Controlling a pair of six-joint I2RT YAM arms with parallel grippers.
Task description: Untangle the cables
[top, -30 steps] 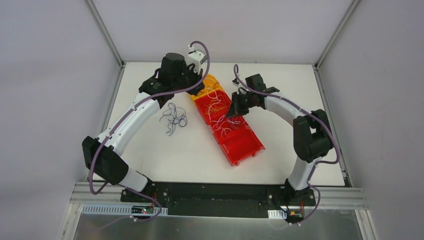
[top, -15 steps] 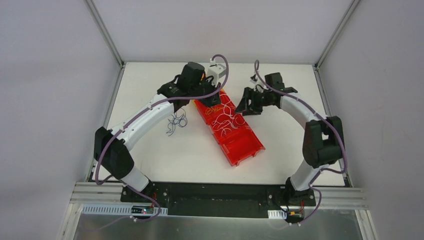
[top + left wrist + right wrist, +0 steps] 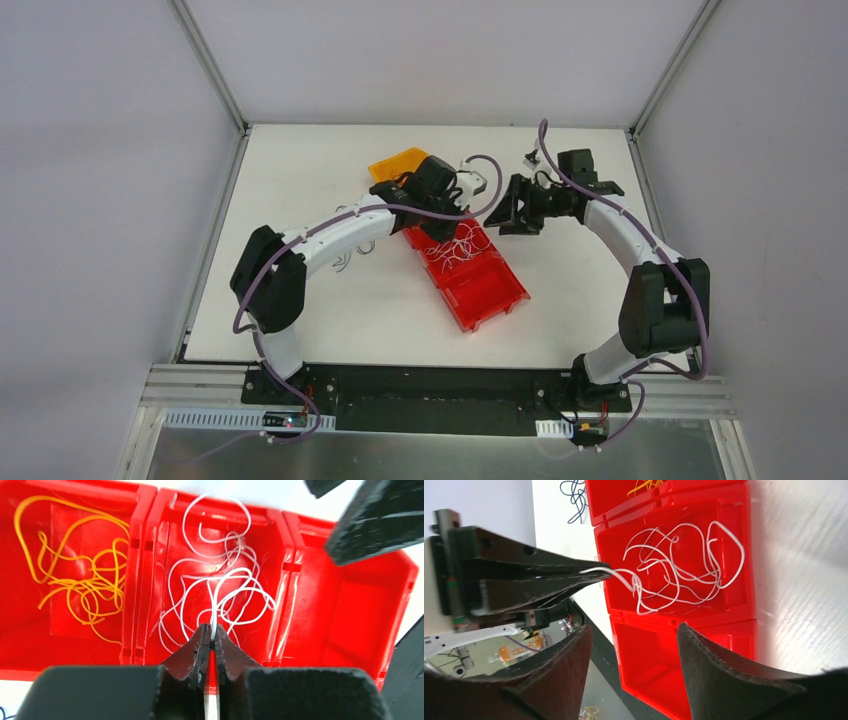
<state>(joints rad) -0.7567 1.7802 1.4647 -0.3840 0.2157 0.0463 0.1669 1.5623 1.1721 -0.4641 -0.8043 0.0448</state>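
A clump of white cables (image 3: 220,580) (image 3: 679,565) (image 3: 462,245) lies in the middle compartment of the red tray (image 3: 490,300). My left gripper (image 3: 212,632) (image 3: 450,222) hovers over that compartment, its tips shut on one white cable that hangs down into the clump. Orange-yellow cables (image 3: 80,580) fill the neighbouring compartment. Dark blue cables (image 3: 574,495) (image 3: 350,255) lie on the table left of the tray, partly hidden by my left arm. My right gripper (image 3: 634,626) (image 3: 510,215) stands open and empty, just right of the tray.
The tray's end compartment (image 3: 350,610) (image 3: 659,665) holds nothing. An orange bin (image 3: 397,160) sits at the back, beyond the tray. My right gripper's fingers (image 3: 375,520) loom just off the tray's right side. White tabletop (image 3: 580,300) lies to the right.
My left arm swung right from over the orange bin to over the white cables' compartment. My right gripper opened and drew back to the right of the tray.
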